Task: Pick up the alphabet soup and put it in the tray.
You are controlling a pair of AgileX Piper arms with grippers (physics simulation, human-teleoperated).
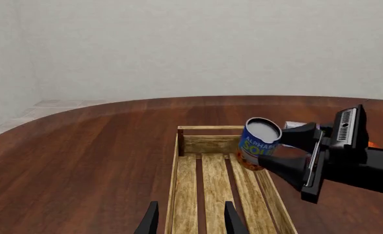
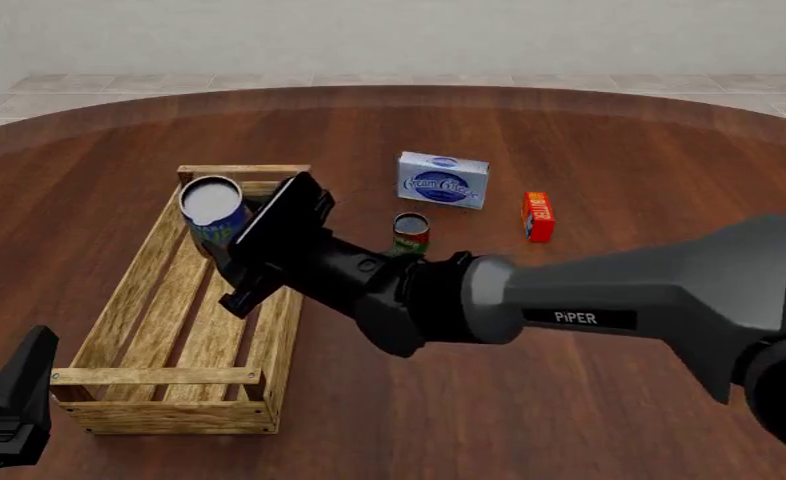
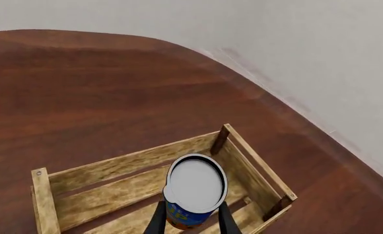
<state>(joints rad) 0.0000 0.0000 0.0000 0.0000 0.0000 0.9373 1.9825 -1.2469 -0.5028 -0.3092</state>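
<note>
Right tool [image 2: 229,262]: clenched on the small blue-labelled alphabet soup can [image 2: 214,214] with grey metal top.
Can: held tilted over the far end of the long light-wood slatted tray [image 2: 136,283].
Left tool [image 1: 190,220]: released, held above the tray's near end.
Tray: set on the dark wooden worktop [image 2: 500,400].

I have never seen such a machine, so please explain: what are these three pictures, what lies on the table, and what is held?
These are simulator renders of two robot arms at a wooden table. One picture looks from above and behind the arms; the other two come from cameras near each arm's end effector. The right end effector grips the alphabet soup, tilted, over the far end of the tray. The left end effector is open and holds nothing. Also on the table: a red and green can, a blue-white box and a small red box.
</note>
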